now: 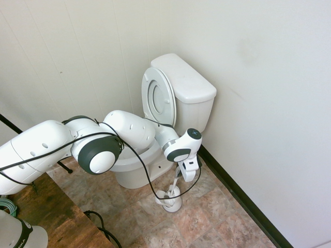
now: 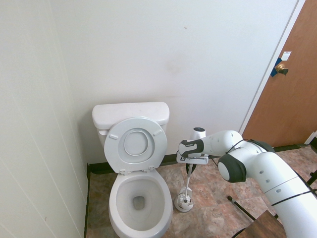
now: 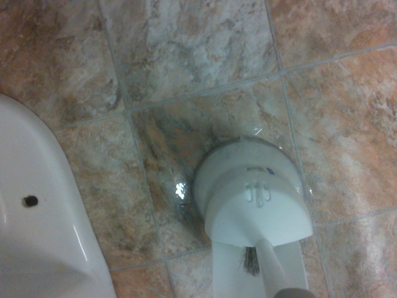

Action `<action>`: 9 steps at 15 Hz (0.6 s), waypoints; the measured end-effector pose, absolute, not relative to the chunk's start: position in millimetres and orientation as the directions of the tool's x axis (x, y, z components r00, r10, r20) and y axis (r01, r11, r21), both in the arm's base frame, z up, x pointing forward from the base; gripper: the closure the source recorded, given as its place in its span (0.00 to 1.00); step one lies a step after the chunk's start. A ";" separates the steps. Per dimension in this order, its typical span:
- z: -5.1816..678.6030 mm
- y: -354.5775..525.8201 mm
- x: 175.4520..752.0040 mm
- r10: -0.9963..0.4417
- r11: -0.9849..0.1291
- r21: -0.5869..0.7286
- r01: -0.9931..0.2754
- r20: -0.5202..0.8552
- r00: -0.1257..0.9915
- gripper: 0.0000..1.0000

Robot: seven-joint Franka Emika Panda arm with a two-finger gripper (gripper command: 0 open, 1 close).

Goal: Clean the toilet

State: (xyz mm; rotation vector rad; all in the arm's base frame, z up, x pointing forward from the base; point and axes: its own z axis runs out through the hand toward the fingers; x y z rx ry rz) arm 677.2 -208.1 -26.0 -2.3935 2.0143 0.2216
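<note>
Standing at the left in the second exterior view, the toilet (image 2: pixel 141 225) sits near the pale panelled wall (image 2: pixel 37 99), with a strip of floor (image 2: pixel 96 198) between them. Its tank (image 2: pixel 131 112) backs toward the smooth wall (image 2: pixel 198 64). The seat (image 2: pixel 116 151) is raised and leans toward the tank, so the bowl (image 2: pixel 138 201) lies open from above, its rim exposed all round.

Just right of the bowl's rim, across a narrow gap of tiled floor, the white brush holder (image 2: pixel 184 203) stands upright on its round base. The brush (image 2: pixel 188 182) slants up out of it, and in the wrist view its dark bristles (image 3: pixel 250 261) show at the holder's open side. The tool (image 2: pixel 190 169) is directly above, closed on the upper end of the brush handle. The rounded edge of the toilet's foot is also in the wrist view, with tiles between it and the holder.

Farther right, the arm (image 2: pixel 267 171) stretches over the floor at a slant, taking up much of the space above it. The table (image 2: pixel 265 227) has its corner at the lower right, well apart from the holder, with open floor between. Beyond the arm is the brown door (image 2: pixel 282 104).
</note>
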 end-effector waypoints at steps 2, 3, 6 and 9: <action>-27.2 -211.0 676.8 -0.981 -0.172 0.090 -0.981 -0.108 0.162 1.00; -27.5 -212.6 675.9 -0.981 -0.174 0.093 -0.980 -0.105 0.164 1.00; -27.4 -212.5 668.6 -0.975 -0.213 0.109 -0.971 -0.089 0.204 1.00; -22.8 -208.7 647.9 -0.967 -0.250 0.135 -0.959 -0.080 0.241 1.00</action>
